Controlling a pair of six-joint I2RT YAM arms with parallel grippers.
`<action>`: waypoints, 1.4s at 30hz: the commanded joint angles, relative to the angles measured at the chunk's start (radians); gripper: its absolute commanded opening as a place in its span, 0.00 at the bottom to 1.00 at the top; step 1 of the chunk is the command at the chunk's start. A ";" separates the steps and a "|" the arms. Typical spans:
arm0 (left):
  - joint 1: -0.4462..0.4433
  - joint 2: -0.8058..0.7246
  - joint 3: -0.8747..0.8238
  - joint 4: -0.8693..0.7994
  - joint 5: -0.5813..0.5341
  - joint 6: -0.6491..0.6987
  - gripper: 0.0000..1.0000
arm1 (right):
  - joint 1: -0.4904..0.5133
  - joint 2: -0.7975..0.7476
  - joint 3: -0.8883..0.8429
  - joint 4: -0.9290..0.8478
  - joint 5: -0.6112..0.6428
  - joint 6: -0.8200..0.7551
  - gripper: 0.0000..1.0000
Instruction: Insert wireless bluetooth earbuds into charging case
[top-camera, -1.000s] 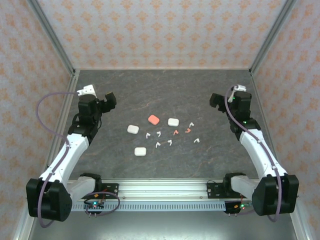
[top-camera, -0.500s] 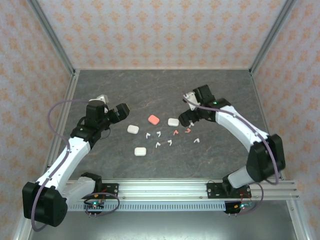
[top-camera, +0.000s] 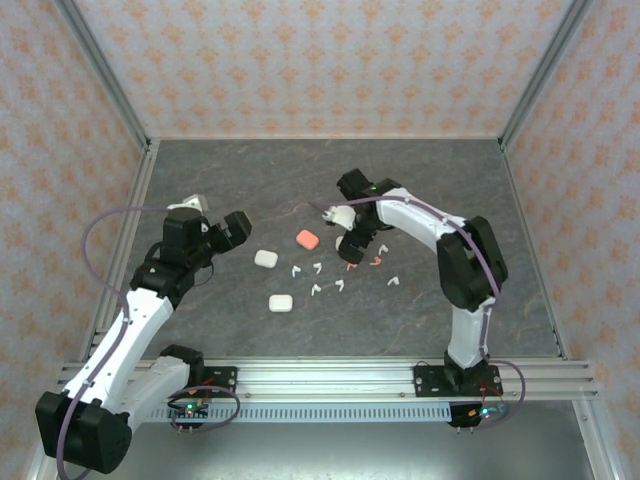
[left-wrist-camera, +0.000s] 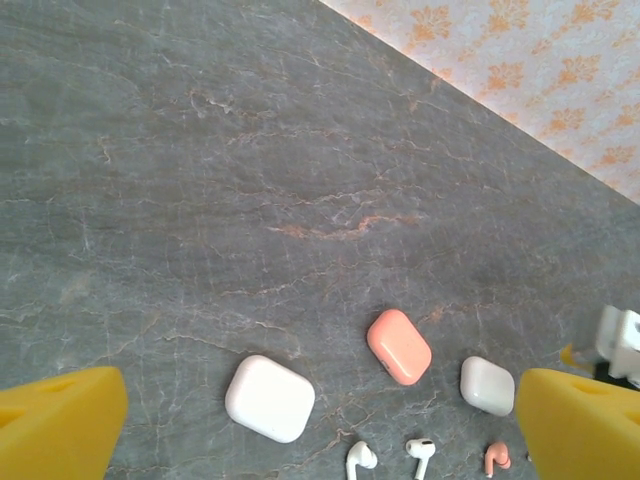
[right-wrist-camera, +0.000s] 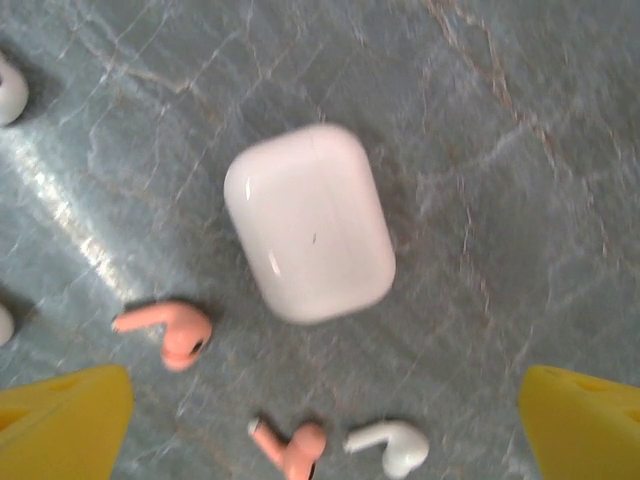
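place: robot lab test cell, staged for recording
walls: orange-patterned paper panels (top-camera: 320, 70) box in three sides, like a backdrop
frame: aluminium profile posts (top-camera: 108, 75) at the corners, slotted aluminium rail (top-camera: 330, 378) along the near edge
robots: two white-and-black arms (top-camera: 135, 318) bolted to that rail, purple cable (top-camera: 88, 232) looping loose by the left one
surface: dark stone-look worktop (top-camera: 250, 180)
props: earbuds (top-camera: 316, 290) and small cases (top-camera: 265, 258) scattered mid-worktop as test pieces
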 joint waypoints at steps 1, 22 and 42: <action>-0.003 -0.021 -0.020 -0.033 -0.032 0.023 1.00 | 0.013 0.078 0.093 -0.080 0.046 -0.065 0.98; -0.003 -0.025 -0.016 -0.041 -0.049 0.023 1.00 | 0.015 0.232 0.177 -0.113 0.042 -0.062 0.77; -0.003 0.066 0.041 0.036 0.225 0.083 0.98 | 0.014 -0.033 -0.045 0.136 -0.001 -0.004 0.38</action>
